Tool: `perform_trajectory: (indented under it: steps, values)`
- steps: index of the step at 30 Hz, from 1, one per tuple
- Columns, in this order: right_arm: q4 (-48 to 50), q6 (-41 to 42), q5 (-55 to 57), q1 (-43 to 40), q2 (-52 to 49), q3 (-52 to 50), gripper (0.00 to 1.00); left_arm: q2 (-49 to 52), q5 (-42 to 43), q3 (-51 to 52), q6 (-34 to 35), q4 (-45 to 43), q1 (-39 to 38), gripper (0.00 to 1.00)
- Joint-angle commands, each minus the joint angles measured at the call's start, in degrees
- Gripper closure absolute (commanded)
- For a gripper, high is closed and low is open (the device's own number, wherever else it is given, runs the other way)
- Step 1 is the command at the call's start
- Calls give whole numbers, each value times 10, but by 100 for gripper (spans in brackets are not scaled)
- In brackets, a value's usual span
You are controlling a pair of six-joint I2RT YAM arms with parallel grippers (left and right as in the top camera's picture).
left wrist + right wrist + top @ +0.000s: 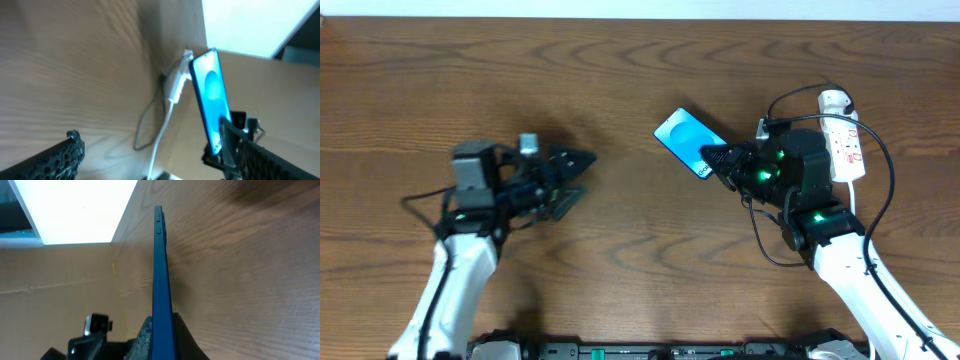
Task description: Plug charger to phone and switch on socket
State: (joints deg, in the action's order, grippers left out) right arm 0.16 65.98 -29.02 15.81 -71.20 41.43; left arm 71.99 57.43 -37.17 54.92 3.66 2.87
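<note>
Right claw clamped on the near end of the phone, socket behind it; left claw spread wide, empty, well apart over the worktop.

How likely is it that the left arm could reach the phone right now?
Likely yes: the open left claw faces the phone with only bare table between them, though the right claw grips one end.
</note>
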Motion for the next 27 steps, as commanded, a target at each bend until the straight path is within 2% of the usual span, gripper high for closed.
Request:
perform_trajectory:
  steps: [1, 5, 8, 10, 15, 19, 27]
  values:
    - [10, 24, -15, 5, 7, 4, 99, 37, 2, -4, 155, -72, -48, 2]
    - [12, 52, -15, 7, 7, 4, 99, 62, -35, -4, 253, -123, -88, 3]
    - [17, 60, -16, 15, 7, 4, 99, 66, -61, -4, 302, -158, -106, 14]
    - [18, 82, -15, 24, 7, 4, 99, 66, -72, -4, 327, -195, -114, 16]
    - [19, 155, -15, 59, 7, 4, 99, 66, -89, -4, 342, -281, -123, 16]
    - [39, 181, -13, 87, 7, 4, 99, 66, -90, -4, 367, -284, -123, 17]
    - [82, 193, 51, 131, 7, 4, 99, 66, -90, -4, 410, -285, -130, 25]
